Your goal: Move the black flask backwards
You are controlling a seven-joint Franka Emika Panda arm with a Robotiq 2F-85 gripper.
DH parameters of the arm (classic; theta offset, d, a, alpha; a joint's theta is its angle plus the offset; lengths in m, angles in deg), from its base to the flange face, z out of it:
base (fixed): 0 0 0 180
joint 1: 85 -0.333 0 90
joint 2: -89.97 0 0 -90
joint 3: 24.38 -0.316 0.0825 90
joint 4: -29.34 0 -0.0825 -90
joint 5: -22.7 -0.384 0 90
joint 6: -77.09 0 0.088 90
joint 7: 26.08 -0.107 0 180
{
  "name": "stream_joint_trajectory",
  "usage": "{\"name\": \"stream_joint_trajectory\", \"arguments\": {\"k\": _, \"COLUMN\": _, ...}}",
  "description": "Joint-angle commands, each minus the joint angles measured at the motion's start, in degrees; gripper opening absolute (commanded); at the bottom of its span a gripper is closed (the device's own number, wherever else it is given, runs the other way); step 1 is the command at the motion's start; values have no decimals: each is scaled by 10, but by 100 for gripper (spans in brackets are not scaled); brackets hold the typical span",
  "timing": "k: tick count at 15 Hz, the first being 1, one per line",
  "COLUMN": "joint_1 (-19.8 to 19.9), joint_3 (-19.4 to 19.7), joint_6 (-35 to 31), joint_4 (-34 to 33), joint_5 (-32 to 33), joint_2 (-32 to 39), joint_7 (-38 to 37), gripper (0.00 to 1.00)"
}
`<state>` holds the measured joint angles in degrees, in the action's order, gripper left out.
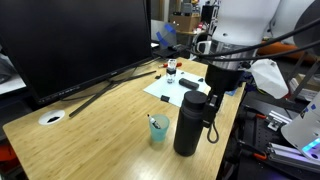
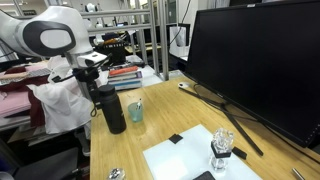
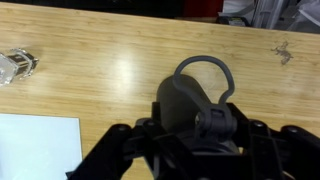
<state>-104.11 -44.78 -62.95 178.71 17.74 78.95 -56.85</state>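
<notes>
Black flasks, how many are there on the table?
1. The black flask stands upright near the edge of the table, close beside the blue cup. Another could hide behind the big monitor.

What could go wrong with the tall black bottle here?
The black flask is tall and the gripper is up at its lid, so it might tip. It stands near the edge of the table, so it could fall off. The small cup beside it could get bumped.

Wooden table [image 1: 100,118] under black flask [image 1: 188,127], teal cup [image 1: 158,132], white sheet [image 1: 160,90], monitor stand [image 1: 112,87].
</notes>
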Motion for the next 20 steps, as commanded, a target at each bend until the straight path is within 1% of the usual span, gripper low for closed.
{"name": "stream_joint_trajectory", "arguments": {"k": 1, "joint_1": 8, "joint_3": -10, "joint_6": -13, "joint_4": 1, "joint_5": 8, "joint_2": 4, "joint_7": -3, "gripper": 35}}
{"name": "stream_joint_trajectory", "arguments": {"k": 5, "joint_1": 6, "joint_3": -12, "joint_6": -9, "joint_4": 0, "joint_5": 5, "joint_2": 5, "joint_7": 2, "gripper": 8}}
{"name": "stream_joint_trajectory", "arguments": {"k": 14, "joint_1": 4, "joint_3": -13, "joint_6": -10, "joint_4": 0, "joint_5": 7, "joint_2": -5, "joint_7": 13, "gripper": 8}}
{"name": "stream_joint_trajectory", "arguments": {"k": 20, "joint_1": -1, "joint_3": -8, "joint_6": -27, "joint_4": -4, "joint_5": -11, "joint_2": -14, "joint_7": 39, "gripper": 8}}
